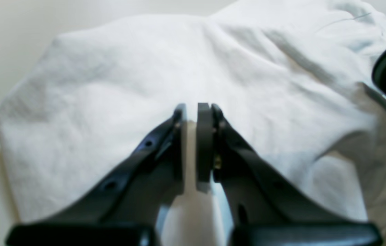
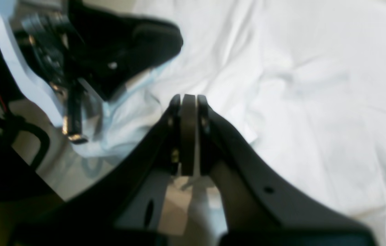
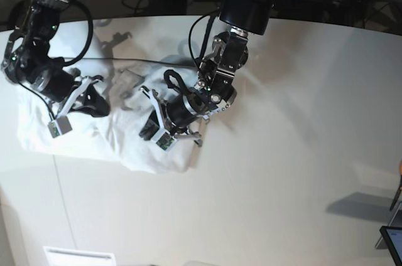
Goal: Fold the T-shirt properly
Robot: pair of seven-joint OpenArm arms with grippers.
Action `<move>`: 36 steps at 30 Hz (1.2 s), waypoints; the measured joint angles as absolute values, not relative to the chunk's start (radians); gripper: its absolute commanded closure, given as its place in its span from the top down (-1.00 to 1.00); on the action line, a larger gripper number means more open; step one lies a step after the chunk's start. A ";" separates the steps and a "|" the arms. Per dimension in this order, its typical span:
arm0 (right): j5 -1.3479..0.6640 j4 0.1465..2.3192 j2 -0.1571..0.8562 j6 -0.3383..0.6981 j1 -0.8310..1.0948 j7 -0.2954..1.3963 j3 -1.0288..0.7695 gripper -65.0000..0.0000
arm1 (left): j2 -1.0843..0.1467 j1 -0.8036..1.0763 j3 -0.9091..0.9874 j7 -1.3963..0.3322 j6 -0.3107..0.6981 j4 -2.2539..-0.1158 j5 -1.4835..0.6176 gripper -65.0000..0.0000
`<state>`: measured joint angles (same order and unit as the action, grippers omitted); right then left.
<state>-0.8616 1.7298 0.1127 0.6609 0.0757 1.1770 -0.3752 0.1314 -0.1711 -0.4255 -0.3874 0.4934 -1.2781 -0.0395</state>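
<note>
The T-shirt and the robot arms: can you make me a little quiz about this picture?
1. True or false: the T-shirt lies flat and smooth on the tabletop.
2. What colour is the T-shirt: A red, B white, C blue?
3. Fill in: in the wrist views, the left gripper and right gripper both hang over the ____.

Key: 1 false, it is bunched and wrinkly. 2 B. 3 T-shirt.

The T-shirt (image 3: 119,137) lies on the table's (image 3: 282,153) left part, apparently bunched, both arms over it.
</note>
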 measured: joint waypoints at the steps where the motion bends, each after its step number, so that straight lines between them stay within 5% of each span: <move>1: -0.863 1.730 0.112 0.667 0.074 1.188 -0.376 -1.00 | 0.122 -0.171 -0.426 -0.387 0.494 -1.279 -0.041 -0.83; 16: -0.866 1.500 0.078 0.682 0.089 1.187 -0.367 -1.00 | 0.105 -0.168 -0.429 -0.380 0.490 -1.241 -0.043 -0.83; 27: -0.873 1.696 0.132 0.681 0.089 1.145 -0.300 -1.00 | 0.102 -0.146 -0.393 -0.413 0.497 -1.433 -0.046 -0.83; 36: -0.874 1.562 0.133 0.684 -0.145 1.210 -0.287 -1.00 | 0.093 -0.216 -0.307 -0.452 0.493 -1.386 -0.042 -0.83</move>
<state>-0.8738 1.5623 0.1326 0.6838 -0.1452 1.2102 -0.2874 0.0929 -0.2161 -0.3069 -0.4519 0.4931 -1.3865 -0.0422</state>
